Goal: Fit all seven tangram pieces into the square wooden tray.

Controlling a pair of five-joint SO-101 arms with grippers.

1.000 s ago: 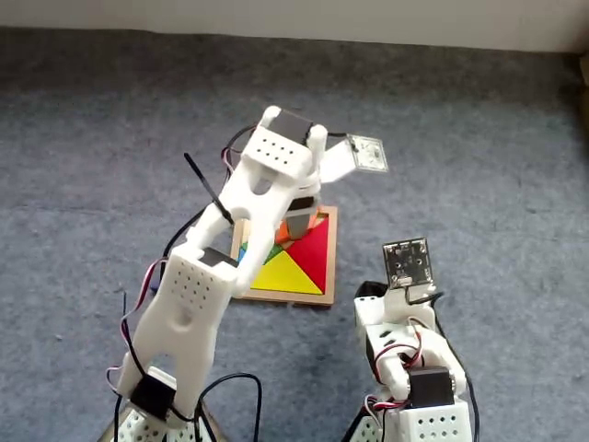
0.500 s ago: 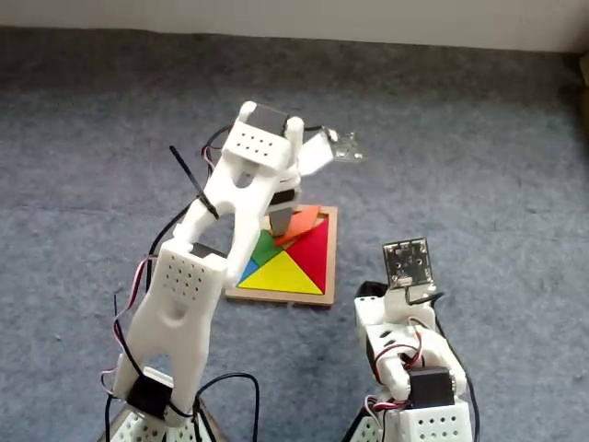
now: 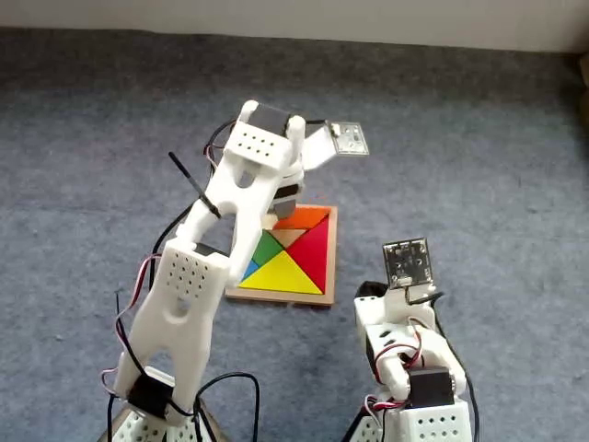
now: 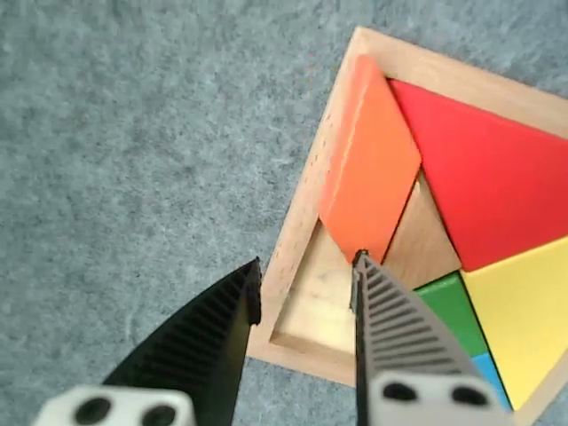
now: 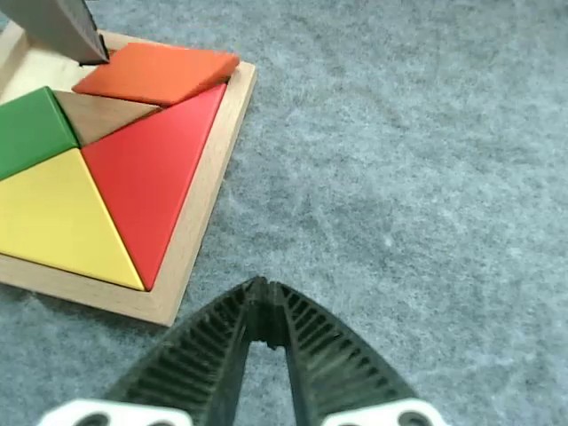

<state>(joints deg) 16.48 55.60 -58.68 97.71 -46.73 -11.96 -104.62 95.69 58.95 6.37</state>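
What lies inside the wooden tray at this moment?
Six pieces show: orange, red, yellow, green, blue and wood-coloured. One corner is bare. The left gripper covers part of it, so anything beneath is hidden.

Indoors at a makeshift robotics setup, hobby corner or small lab, hard to say which. A grey-blue carpeted surface [image 3: 497, 166] runs back to a pale wall [image 3: 368, 17]. Two white perforated plastic arms, one [image 3: 189, 304] beside the other [image 3: 419, 387], trail bare looped wires [image 3: 235, 382].
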